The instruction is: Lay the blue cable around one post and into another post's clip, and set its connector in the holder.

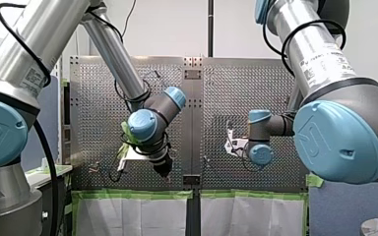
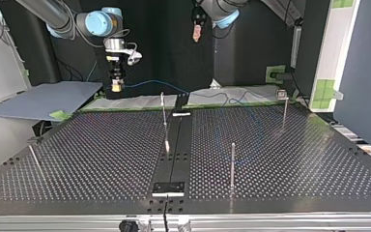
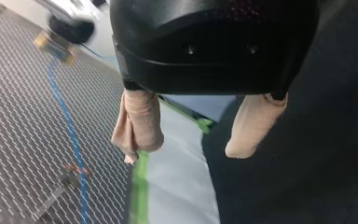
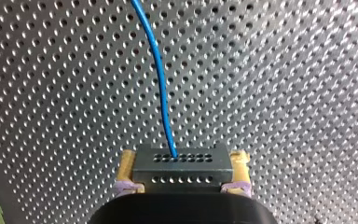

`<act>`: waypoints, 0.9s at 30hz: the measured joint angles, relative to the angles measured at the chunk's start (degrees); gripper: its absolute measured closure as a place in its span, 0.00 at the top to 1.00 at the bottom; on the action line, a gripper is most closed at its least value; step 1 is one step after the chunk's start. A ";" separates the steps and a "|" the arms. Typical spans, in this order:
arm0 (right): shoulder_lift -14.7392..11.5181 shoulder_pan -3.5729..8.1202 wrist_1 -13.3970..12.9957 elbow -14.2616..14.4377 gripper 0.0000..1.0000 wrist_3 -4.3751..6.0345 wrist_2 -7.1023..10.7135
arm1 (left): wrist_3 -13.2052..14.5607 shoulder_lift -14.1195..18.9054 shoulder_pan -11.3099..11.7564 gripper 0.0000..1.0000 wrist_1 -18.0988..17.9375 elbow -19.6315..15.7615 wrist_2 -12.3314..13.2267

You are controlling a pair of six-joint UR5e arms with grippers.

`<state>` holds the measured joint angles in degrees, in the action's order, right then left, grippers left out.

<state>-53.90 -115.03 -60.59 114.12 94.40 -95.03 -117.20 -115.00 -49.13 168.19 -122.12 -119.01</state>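
Observation:
My right gripper (image 4: 182, 186) is shut on the grey connector (image 4: 182, 163), its yellow pads on the two sides. The blue cable (image 4: 161, 84) leaves the connector and runs ahead over the perforated table. At the top view's left, my right gripper (image 2: 117, 87) hangs above the table's far edge, and the blue cable (image 2: 152, 82) trails from it to the right. My left gripper (image 3: 191, 149) is open, with beige pads and nothing between them. It is held high at the top view's upper middle. Beside it, the blue cable (image 3: 70, 130) lies on the table.
Thin metal posts stand on the table: one near the middle (image 2: 163, 108), one in front (image 2: 233, 162), one at the far right with a clip on top (image 2: 284, 108), one at the left (image 2: 34, 157). A black holder plate (image 2: 168, 187) sits at the near edge.

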 joint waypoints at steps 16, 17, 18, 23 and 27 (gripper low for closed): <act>-0.20 -4.01 -0.22 0.99 0.00 -0.33 0.26 | 5.77 -1.82 7.36 1.00 -8.91 0.10 2.04; -0.20 -4.21 -0.18 1.00 0.00 -0.35 0.26 | 5.59 -1.83 7.47 1.00 -9.37 0.11 1.91; -0.21 -4.42 -0.18 0.99 0.00 -0.38 0.26 | 5.31 -1.86 7.62 1.00 -10.04 0.12 1.65; -0.27 -5.41 -0.23 0.99 0.00 -0.45 0.09 | 3.29 -2.03 8.41 1.00 -12.71 0.16 2.14; -0.28 -6.07 -0.34 1.00 0.00 -0.36 -0.06 | 0.72 -2.11 8.73 1.00 -15.39 0.15 4.39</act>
<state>-54.19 -121.10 -60.93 115.12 94.04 -95.09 -116.49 -117.11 -40.39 152.80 -121.96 -114.62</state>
